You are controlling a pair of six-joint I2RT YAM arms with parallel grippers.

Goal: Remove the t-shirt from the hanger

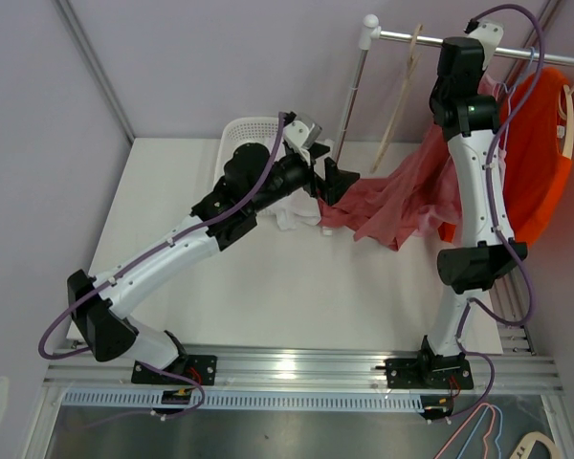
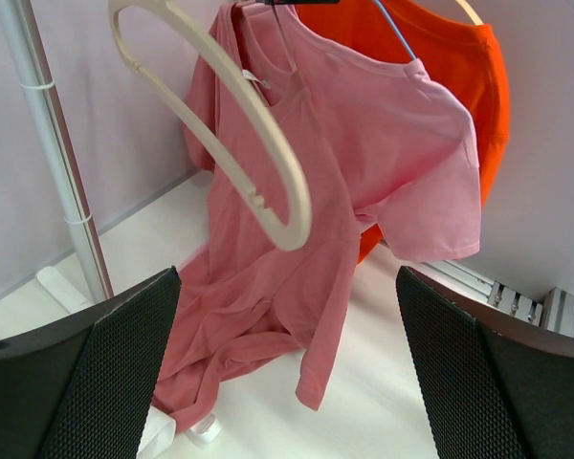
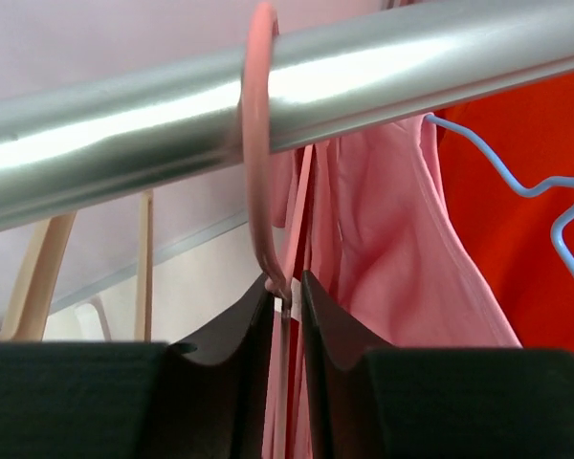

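A pink t-shirt [image 1: 402,196] hangs on a pink hanger whose hook [image 3: 253,143] sits over the metal rail [image 3: 364,67]. The shirt's lower part drapes onto the table [image 2: 258,325]. My right gripper [image 3: 287,306] is up at the rail [image 1: 430,38], shut on the hanger's neck just under the hook, with a white tag between the jaws. My left gripper [image 2: 287,382] is wide open high over the table, facing the shirt's hem and sleeve. Nothing is between its fingers [image 2: 96,382]. In the top view it [image 1: 333,182] is at the shirt's left edge.
An orange t-shirt [image 1: 540,153] on a cream hanger [image 3: 517,182] hangs right of the pink one. An empty cream hanger [image 2: 249,163] hangs left of it. The rack's upright pole [image 2: 53,143] stands at the left. A white basket [image 1: 244,134] sits behind the left arm.
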